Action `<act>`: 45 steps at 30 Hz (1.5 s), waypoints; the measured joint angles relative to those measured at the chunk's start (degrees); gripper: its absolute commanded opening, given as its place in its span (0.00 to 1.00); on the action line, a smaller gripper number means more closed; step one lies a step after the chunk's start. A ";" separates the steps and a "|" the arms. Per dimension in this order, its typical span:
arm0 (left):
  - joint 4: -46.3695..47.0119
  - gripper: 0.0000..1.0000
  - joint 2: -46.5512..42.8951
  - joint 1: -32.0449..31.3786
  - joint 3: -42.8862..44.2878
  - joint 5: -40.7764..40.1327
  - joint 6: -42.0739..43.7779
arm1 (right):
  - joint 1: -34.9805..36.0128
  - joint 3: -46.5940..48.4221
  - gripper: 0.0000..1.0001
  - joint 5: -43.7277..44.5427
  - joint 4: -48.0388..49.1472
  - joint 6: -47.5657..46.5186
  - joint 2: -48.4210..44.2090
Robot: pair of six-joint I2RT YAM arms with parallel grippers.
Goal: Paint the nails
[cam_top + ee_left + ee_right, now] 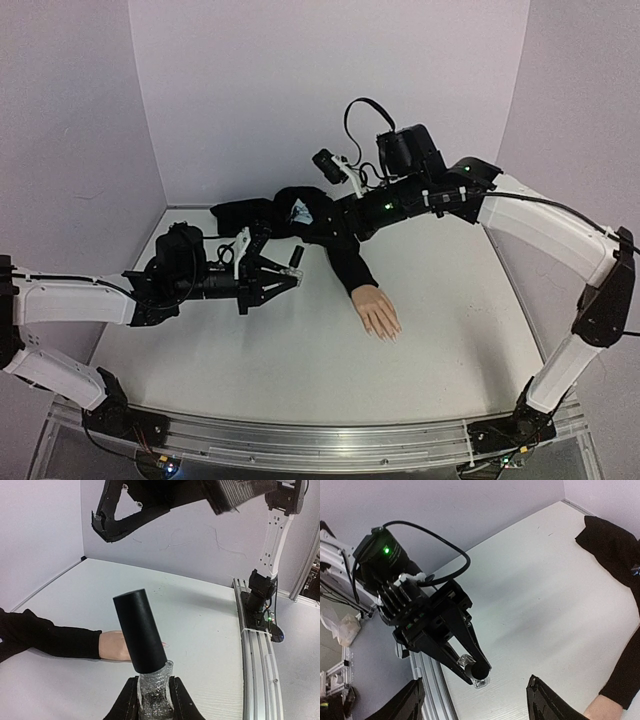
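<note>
Nails (388, 336): tipping the fingers of a skin-coloured mannequin hand (376, 310), a little right of the table's middle; too small in the top view to read any coat.
Hand pose: lying flat on the surface, back up.
Long axis: running from far-left to near-right in the top view; fingertips pointing toward the near edge and slightly right, wrist toward the back wall.
Sleeve (345, 255): black, covering the wrist, stretching back along the same line into bunched black fabric near the far wall.
Bottle (155, 695): small and clear, black cap (140, 630) on; left of the sleeve and apart from it; cap tilted, pointing away from the wrist that carries it.
Left gripper (155, 705): jaws pinching the glass body of the bottle from both sides.
Left arm (70, 300): low, stretching rightward over the table from its base at the near-left corner.
Right gripper (476, 690): jaws spread wide, holding nothing; looking down on the bottle in its wrist view.
Right arm (540, 215): rising from the near-right corner, elbow out at the right, forearm reaching leftward over the far side, tool end above the bunched fabric.
Table (250, 350): white, matte.
Room: pale lilac walls (300, 80) on three sides; aluminium rail (320, 442) along the near edge.
</note>
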 measured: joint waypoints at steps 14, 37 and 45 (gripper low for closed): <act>-0.06 0.00 -0.55 -0.02 0.00 -2.47 2.51 | 0.74 5.50 0.45 -1.76 -1.32 11.18 9.17; -0.06 0.00 -0.55 0.00 0.00 -2.36 2.47 | 1.31 6.09 0.29 -5.97 -3.77 9.07 9.70; -0.01 0.00 -0.55 -0.02 0.00 -2.31 2.47 | 1.31 7.40 0.14 -5.95 -4.33 8.43 10.40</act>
